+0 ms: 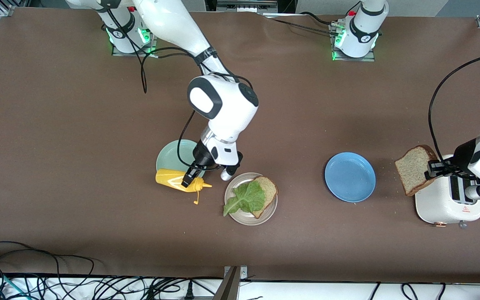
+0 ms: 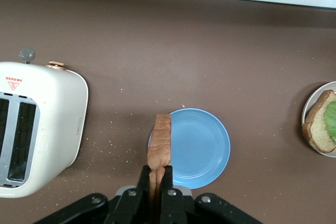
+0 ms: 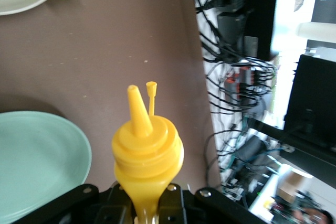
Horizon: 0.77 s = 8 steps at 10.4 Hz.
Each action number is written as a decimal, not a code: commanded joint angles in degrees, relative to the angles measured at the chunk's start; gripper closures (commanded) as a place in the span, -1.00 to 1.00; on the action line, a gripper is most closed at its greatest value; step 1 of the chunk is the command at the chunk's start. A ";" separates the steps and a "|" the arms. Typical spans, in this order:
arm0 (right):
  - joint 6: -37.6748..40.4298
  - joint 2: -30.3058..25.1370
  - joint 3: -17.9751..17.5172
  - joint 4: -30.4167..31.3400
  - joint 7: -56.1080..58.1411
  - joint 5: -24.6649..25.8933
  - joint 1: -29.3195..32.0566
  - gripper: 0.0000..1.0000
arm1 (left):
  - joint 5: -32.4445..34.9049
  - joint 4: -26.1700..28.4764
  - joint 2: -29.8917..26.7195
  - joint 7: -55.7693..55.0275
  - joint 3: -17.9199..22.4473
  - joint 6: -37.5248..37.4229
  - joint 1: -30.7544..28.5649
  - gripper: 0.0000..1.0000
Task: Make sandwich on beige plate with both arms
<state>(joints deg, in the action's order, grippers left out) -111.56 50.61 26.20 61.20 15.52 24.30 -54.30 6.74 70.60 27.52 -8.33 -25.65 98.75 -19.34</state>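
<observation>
The beige plate (image 1: pixel 240 218) holds one brown bread slice (image 1: pixel 268 188) with a ruffled lettuce leaf (image 1: pixel 246 197) on it. My right gripper (image 1: pixel 188 178) is shut on the yellow squeeze bottle (image 1: pixel 174 179), held on its side high beside the beige plate, nozzle toward that plate. In the right wrist view the bottle (image 3: pixel 148 150) fills the gripper (image 3: pixel 149 205). My left gripper (image 1: pixel 431 170) is shut on the second bread slice (image 1: pixel 414 168), held up beside the toaster. In the left wrist view this slice (image 2: pixel 160 141) shows edge-on in the gripper (image 2: pixel 156 174).
A mint green plate (image 1: pixel 172 155) lies by the bottle, farther from the front camera. A blue plate (image 1: pixel 350 177) lies between the beige plate and the white toaster (image 1: pixel 446 204) at the left arm's end. Crumbs lie near the toaster. Cables run along the table's near edge.
</observation>
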 commanded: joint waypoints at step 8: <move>3.54 -18.07 -0.27 12.07 41.88 -52.36 20.96 1.00 | -19.90 -0.82 12.10 -27.51 0.16 20.99 17.91 1.00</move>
<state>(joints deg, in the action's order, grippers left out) -108.02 37.66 27.16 65.90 48.42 -21.50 -36.24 -9.85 70.89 36.80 -32.76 -25.70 114.63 -3.98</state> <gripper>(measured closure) 0.899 0.899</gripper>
